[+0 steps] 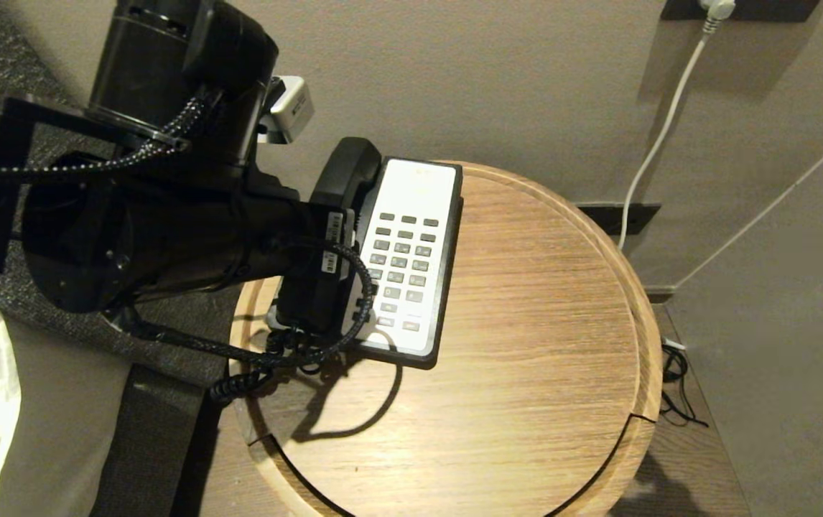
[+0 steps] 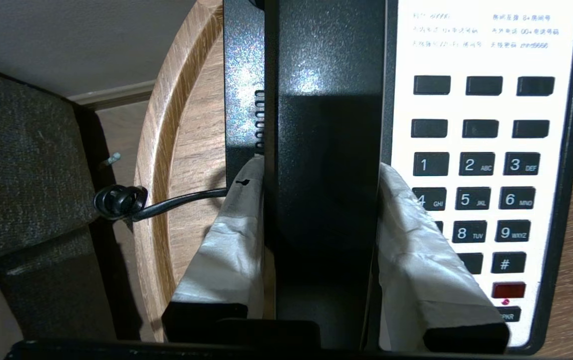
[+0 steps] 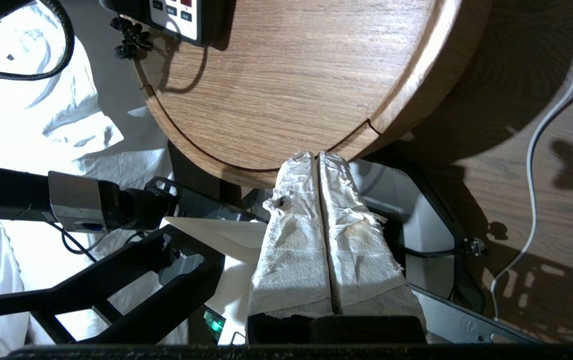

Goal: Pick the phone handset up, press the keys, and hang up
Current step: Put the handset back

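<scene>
Head view: my left hand (image 1: 325, 251) reaches over the long, glossy black plastic phone handset (image 1: 343, 179), which lies in its cradle on the white-faced, black-rimmed phone base (image 1: 411, 244) upon the round wooden desk (image 1: 526, 323). Left wrist view: its white-wrapped fingers (image 2: 231, 240) clasp the handset's sides beside the dark keys (image 2: 471, 200). Right wrist view: my right hand (image 3: 320, 160), fingers pressed together and holding nothing, hangs by the desk's edge.
</scene>
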Available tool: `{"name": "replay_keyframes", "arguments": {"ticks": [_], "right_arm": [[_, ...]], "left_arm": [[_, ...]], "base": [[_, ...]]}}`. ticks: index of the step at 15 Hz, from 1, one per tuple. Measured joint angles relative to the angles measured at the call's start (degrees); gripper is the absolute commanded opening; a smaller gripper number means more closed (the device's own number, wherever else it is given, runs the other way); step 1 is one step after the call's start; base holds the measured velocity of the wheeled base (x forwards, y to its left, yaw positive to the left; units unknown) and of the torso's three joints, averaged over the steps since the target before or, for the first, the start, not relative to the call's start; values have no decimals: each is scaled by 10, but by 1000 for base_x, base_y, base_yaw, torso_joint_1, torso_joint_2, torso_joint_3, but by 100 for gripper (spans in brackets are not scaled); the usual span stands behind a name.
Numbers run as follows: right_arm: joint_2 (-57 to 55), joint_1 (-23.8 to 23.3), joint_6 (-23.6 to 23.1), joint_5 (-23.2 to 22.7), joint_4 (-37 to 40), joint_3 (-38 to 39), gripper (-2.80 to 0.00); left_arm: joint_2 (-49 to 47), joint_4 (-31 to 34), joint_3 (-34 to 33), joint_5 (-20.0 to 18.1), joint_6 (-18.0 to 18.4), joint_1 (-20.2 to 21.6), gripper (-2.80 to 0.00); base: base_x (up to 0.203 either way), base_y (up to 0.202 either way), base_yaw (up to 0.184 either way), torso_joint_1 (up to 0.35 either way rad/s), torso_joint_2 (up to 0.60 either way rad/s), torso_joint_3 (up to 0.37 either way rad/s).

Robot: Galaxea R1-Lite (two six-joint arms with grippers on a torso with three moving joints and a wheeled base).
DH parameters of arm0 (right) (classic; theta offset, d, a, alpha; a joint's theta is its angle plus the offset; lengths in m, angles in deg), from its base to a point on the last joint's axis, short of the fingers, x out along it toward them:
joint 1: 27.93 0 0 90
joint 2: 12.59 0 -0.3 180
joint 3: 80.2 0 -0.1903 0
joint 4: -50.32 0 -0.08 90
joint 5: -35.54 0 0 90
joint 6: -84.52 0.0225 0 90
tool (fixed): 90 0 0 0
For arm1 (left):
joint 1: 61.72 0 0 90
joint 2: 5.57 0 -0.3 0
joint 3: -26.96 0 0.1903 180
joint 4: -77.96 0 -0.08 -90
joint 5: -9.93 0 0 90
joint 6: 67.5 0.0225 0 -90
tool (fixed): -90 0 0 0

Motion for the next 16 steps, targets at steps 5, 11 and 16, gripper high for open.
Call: {"name": "replay_keyframes", "arguments": {"ticks": [5, 11, 16], "right_arm": [[0, 0, 0, 0, 1, -1, -280], [1, 0, 0, 0, 1, 1, -280], [1, 0, 0, 0, 2, 4, -280]], "left_arm": [[0, -1, -13, 1, 0, 0, -280], [1, -1, -18, 0, 5, 0, -280], [1, -3, -21, -1, 6, -1, 0]], "base": [[0, 0, 0, 0, 0, 0], [0, 0, 0, 0, 0, 0], [0, 0, 0, 0, 0, 0]]}}
